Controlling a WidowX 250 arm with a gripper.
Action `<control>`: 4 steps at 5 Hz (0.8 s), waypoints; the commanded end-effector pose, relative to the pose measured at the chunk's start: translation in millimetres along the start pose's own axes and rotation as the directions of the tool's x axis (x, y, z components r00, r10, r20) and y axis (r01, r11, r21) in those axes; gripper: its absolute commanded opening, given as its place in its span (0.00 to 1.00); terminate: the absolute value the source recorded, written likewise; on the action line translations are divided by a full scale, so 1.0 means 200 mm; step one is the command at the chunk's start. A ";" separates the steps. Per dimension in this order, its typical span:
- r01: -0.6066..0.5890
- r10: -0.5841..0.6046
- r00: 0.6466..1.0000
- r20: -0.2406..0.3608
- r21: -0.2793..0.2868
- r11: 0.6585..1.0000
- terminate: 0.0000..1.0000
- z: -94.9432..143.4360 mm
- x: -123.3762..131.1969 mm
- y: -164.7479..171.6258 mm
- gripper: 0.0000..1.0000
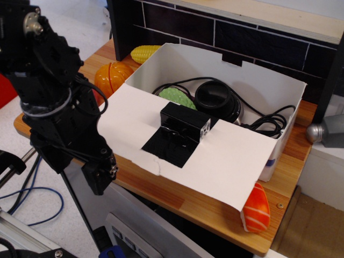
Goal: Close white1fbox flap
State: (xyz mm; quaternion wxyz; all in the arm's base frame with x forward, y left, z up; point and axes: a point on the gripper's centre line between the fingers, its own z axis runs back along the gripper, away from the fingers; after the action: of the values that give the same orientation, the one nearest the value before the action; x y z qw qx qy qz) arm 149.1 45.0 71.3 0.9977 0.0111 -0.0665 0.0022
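Observation:
The white1fbox (pixel 279 115) stands open on the wooden table, in the middle right of the view. Its flap (pixel 226 166) lies folded out and down toward the front edge, inner face up. That face carries a black tape patch (pixel 169 145) with a small black block (pixel 185 122) on it. My gripper (pixel 100 174) hangs on the black arm at the left, just off the flap's left front corner and beside the table's front edge. It holds nothing that I can see. Its fingers are too dark to tell whether they are open or shut.
Inside the box lie a green toy (pixel 177 98) and a black round device with cables (pixel 217 99). An orange pumpkin toy (pixel 110 75) and a corn cob (pixel 145 52) sit left of the box. A salmon sushi toy (pixel 256 208) lies at the front right. A dark tiled wall (pixel 242 37) stands behind.

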 end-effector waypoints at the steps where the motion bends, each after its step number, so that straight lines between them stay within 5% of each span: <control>1: 0.000 0.000 1.000 0.000 0.000 1.000 0.00 0.00 0.00 0.00 1.00; 4: 0.036 -0.035 0.998 0.047 -0.028 0.999 0.00 -0.07 0.08 0.01 1.00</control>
State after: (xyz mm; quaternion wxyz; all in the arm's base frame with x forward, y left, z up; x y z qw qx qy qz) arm 159.9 43.7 53.6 0.9970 -0.0058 -0.0754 -0.0181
